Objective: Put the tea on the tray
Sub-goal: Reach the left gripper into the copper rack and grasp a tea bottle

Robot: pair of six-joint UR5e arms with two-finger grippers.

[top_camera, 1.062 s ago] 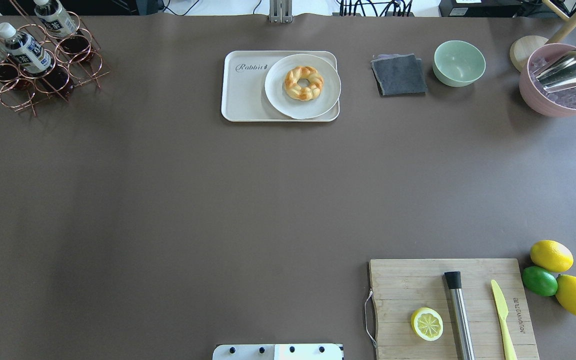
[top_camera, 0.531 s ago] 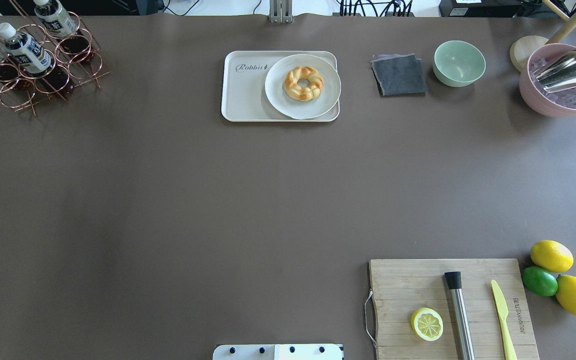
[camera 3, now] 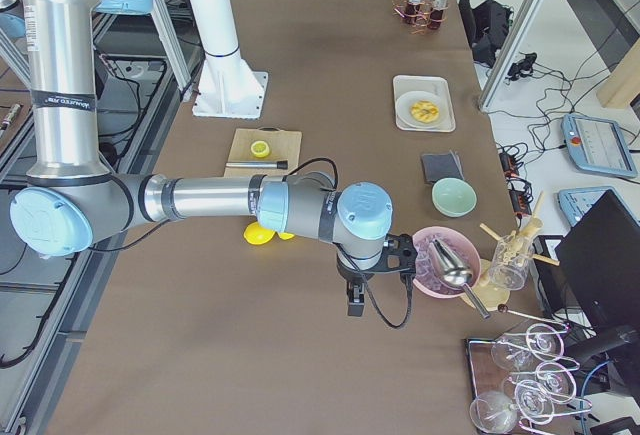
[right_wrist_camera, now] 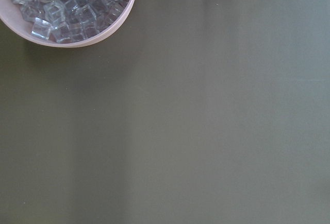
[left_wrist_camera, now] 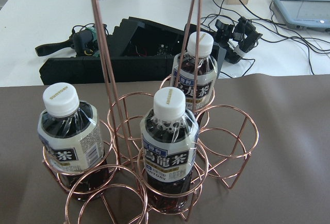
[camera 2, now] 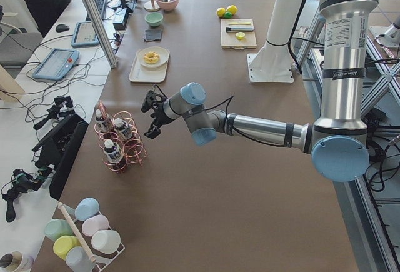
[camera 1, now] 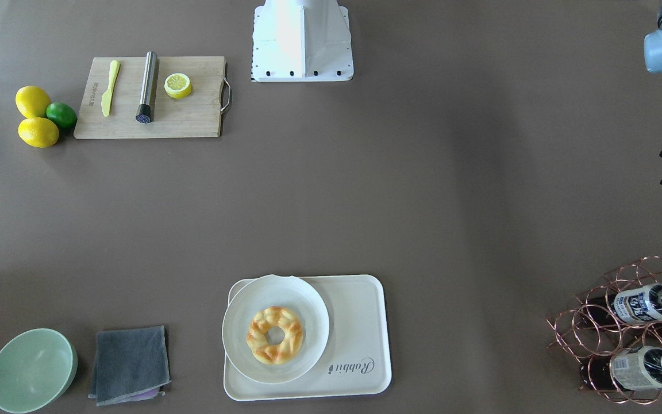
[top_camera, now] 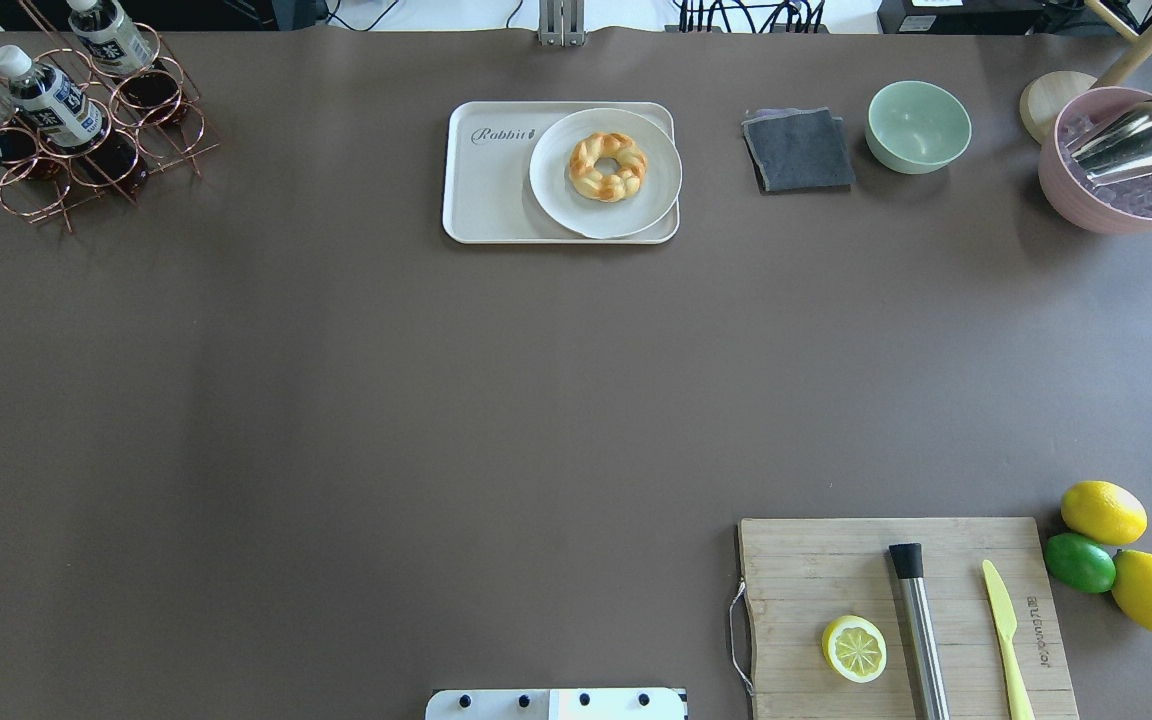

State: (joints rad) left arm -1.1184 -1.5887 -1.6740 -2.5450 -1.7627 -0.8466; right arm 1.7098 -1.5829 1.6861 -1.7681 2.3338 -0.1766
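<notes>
You are working the reach step: the left gripper (camera 2: 152,128), wide open, is hovering near the copper wire rack (left_wrist_camera: 103,54). The tea (left_wrist_camera: 170,147) is standing in its front ring, wrist view's lower centre. Next likely needs a neck grip and a straight lift; the tray (top_camera: 491,190) is lying well apart.

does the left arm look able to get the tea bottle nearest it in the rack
Probably yes: the left gripper hovers beside the wire rack, and the nearest tea bottle stands with cap and neck above the rings. The tall handle beside it may crowd the grasp.
</notes>
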